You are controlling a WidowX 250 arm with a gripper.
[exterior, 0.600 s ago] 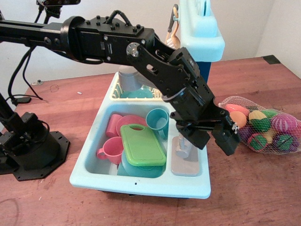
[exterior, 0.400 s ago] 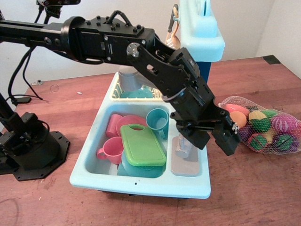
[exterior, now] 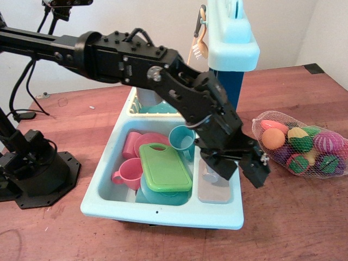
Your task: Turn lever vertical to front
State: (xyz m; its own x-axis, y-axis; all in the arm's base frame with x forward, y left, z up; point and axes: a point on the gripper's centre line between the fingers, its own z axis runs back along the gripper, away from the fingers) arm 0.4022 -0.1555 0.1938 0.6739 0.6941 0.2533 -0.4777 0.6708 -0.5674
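Note:
The toy faucet's grey base (exterior: 213, 191) sits on the right side of the light-blue sink unit (exterior: 163, 213). Only a sliver of the light-grey lever (exterior: 207, 173) shows, standing on the base just behind and left of my gripper's left finger. My black gripper (exterior: 238, 172) hangs over the base with its jaws apart and nothing between them. Its left finger (exterior: 221, 168) is at the lever; I cannot tell whether it touches. Its right finger (exterior: 255, 174) hangs past the sink's right rim.
The basin holds a green cutting board (exterior: 164, 167), a pink cup (exterior: 128, 173), a teal cup (exterior: 182, 138) and pink and teal plates. A mesh bag of toy fruit (exterior: 300, 145) lies to the right. A blue shelf (exterior: 232, 33) stands behind. The black arm base (exterior: 33, 169) is at the left.
The gripper has shifted left and a little down, so its left finger now covers most of the lever. The jaws stay apart. The lever has not visibly turned.

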